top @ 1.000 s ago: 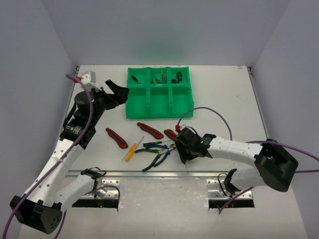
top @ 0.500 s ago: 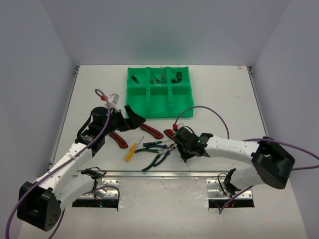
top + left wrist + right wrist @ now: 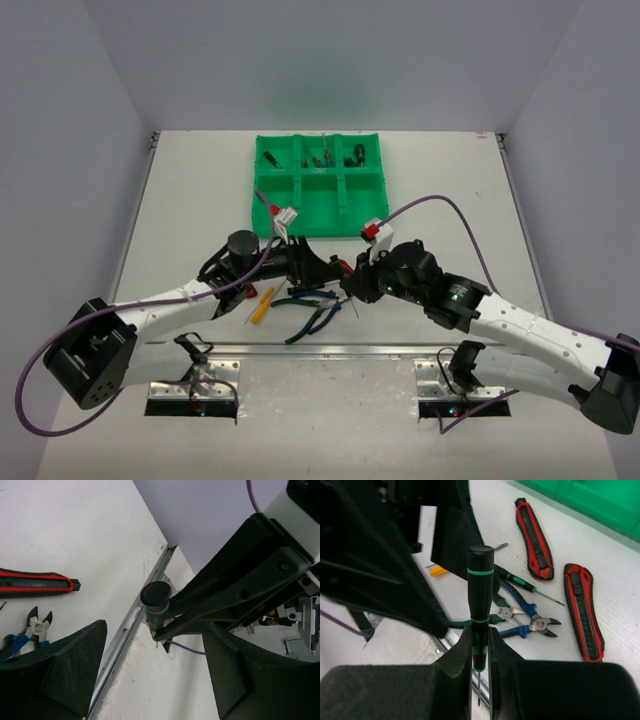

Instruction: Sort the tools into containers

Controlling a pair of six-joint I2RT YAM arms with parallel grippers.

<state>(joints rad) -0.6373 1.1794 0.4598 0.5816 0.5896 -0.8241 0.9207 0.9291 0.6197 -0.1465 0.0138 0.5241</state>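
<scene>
Your right gripper [image 3: 479, 642] is clenched on a green-black driver [image 3: 480, 575]. It pinches the lower handle and holds the tool upright, cap on top and thin tip pointing down between the fingers. From above, that gripper [image 3: 352, 285] sits at the right edge of the loose tools, on the near side of the tray [image 3: 320, 226].

Your left gripper [image 3: 154, 632] is released, its fingers [image 3: 70, 665] spread wide with nothing between them. It faces the driver [image 3: 156, 605], which shows in the gap beyond the fingertips, apart from them. In the top view the left gripper [image 3: 318, 268] is just beside the right one, near the middle of the table [image 3: 190, 200].

Two red-and-black knives [image 3: 535, 530] lie side by side on the table near the tray. Just beside them are the pliers [image 3: 520, 626], blue-handled and green-handled, crossed with a second small driver lying flat. A yellow driver [image 3: 261, 305] rests at the left end of the pile. Small tools lie in all three far compartments of the tray; they are too small to name.
</scene>
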